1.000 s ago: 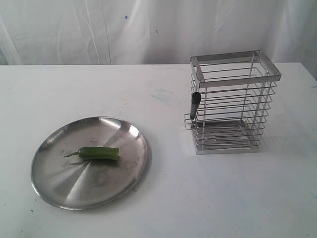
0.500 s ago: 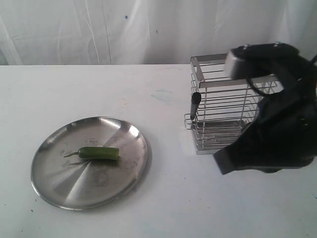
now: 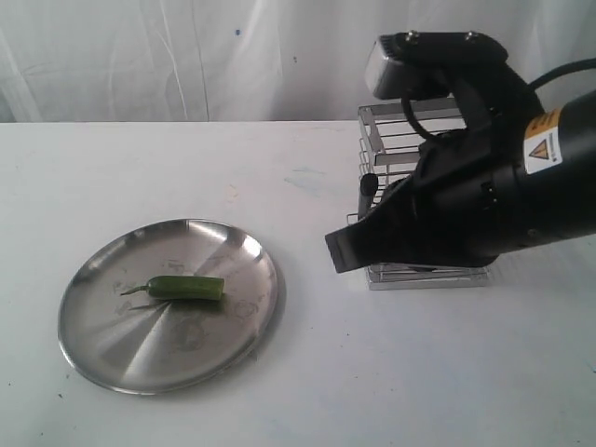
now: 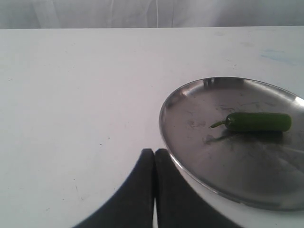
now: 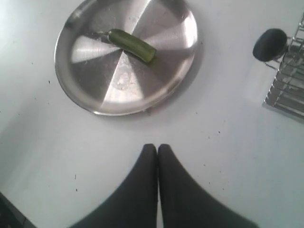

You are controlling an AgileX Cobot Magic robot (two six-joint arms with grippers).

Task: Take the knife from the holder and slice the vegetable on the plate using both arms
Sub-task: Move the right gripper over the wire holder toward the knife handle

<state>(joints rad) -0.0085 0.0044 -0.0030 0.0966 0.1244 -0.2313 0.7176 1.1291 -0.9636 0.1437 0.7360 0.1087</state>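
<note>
The right arm (image 3: pixel 494 200) is bulky, matte black, with a grey rectangular camera block bearing two screws on top, a black cable looping beside it, and a yellow-and-white warning-triangle sticker; each gripper (image 4: pixel 154 164) (image 5: pixel 157 161) shows smooth, black, curved, tapering fingers

Closed pincer (image 4: pixel 154 164) beside plate (image 4: pixel 167 137) holding vegetable (image 4: pixel 259 122).
</note>
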